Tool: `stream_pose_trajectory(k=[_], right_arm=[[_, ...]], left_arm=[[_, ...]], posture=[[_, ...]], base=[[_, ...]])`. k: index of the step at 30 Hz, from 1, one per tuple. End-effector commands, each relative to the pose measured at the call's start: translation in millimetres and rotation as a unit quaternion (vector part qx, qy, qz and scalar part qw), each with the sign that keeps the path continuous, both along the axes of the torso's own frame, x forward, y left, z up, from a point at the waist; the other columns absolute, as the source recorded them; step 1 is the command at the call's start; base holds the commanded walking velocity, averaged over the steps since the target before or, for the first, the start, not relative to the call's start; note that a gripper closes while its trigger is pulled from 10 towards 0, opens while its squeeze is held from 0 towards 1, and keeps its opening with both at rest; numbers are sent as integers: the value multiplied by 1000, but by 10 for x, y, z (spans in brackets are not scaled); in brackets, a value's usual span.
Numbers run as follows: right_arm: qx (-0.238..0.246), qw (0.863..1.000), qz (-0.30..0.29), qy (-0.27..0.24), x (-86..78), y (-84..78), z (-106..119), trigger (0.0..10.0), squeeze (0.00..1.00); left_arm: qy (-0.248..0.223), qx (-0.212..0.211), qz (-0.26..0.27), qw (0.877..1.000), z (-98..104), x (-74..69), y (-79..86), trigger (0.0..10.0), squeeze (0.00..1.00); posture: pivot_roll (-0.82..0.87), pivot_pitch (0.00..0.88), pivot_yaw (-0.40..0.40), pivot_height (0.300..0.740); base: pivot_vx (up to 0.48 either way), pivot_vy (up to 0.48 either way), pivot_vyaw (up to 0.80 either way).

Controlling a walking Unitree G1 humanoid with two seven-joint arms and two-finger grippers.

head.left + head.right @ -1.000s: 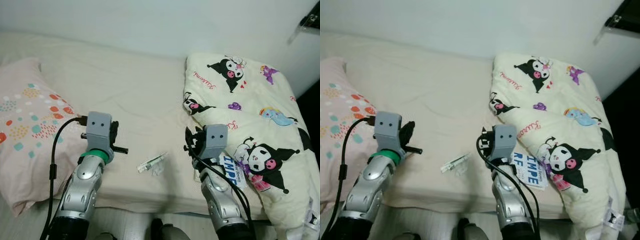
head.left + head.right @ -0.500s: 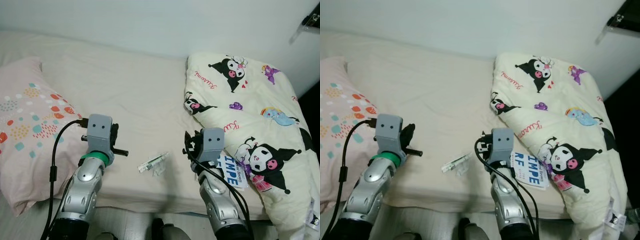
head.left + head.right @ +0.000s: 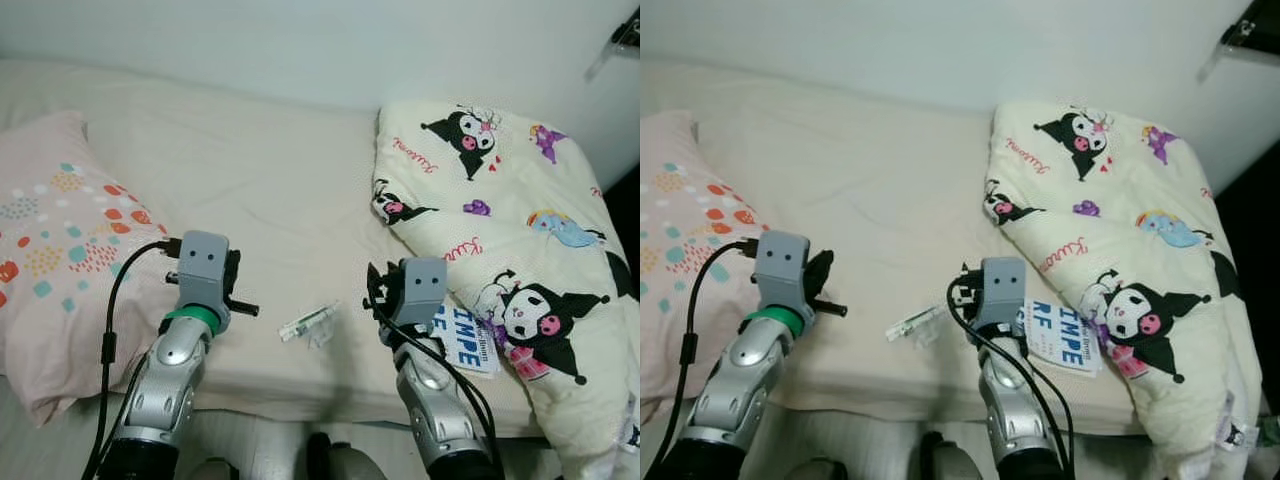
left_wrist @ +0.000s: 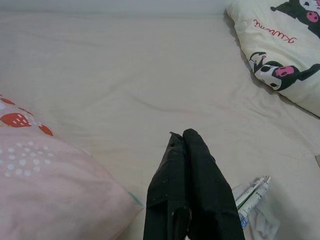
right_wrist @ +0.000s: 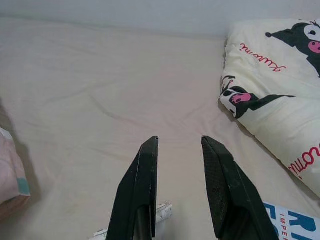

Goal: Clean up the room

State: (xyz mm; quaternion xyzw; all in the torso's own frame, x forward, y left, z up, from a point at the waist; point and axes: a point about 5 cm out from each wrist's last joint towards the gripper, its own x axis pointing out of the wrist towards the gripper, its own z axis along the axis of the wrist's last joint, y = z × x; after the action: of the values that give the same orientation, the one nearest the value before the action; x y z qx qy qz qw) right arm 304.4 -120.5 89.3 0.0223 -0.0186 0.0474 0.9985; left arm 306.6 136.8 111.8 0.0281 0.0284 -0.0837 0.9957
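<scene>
Pink spotted pillow (image 3: pixel 60 240) sits on the bed (image 3: pixel 260 180), just beside the outer side of our left gripper (image 4: pixel 186 137). Left jaws are pressed together, holding nothing, held well above the sheet near the bed's front edge.

Next along, between the two grippers, lies a slim white-and-green tube with crumpled clear wrap (image 3: pixel 308 324), the litter we judge is the thing to clear. From the left wrist it shows just off the inner side of the closed fingers, slightly short of the tips. From the right wrist it peeks out below and to the inner side of our right gripper (image 5: pixel 178 142).

Right jaws are parted, empty, pointing across bare sheet. On their outer side lies a blue-and-white printed packet (image 3: pixel 462 338), partly under the wrist, touching the cartoon-print duvet (image 3: pixel 500 220) bunched beyond it.

To do this step well we'd take the right gripper, already spread, swing the tips inward toward the tube and drop until one finger sits either side of it. The tube is slim, so press lightly into the mattress before closing. Risk: it slides or the sheet gets pinched too.
</scene>
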Motion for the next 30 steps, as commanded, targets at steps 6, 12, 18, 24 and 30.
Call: stream_pose_trajectory(k=[6,12,18,24,30], right_arm=[[5,1000,-10,19,-42,-44,-108,10000,0],[9,1000,-10,19,-37,-26,-108,10000,0],[14,1000,-9,20,-36,-35,-110,10000,0],[57,998,-9,38,-19,-47,-129,10000,0],[115,991,16,60,39,-7,-117,10000,0]], left_arm=[[10,4,-8,1000,-27,-13,-27,10000,0],[8,5,-10,1000,-12,2,-29,10000,0],[9,7,-13,1000,-9,2,-42,10000,0],[8,8,-15,1000,3,3,-48,10000,0],[8,10,-18,1000,15,3,-39,10000,0]], posture=[[18,137,8,645],[22,138,14,625],[22,139,16,605],[26,145,23,595],[34,157,34,595]], base=[[0,0,0],[0,0,0],[0,0,0],[0,0,0],[0,0,0]])
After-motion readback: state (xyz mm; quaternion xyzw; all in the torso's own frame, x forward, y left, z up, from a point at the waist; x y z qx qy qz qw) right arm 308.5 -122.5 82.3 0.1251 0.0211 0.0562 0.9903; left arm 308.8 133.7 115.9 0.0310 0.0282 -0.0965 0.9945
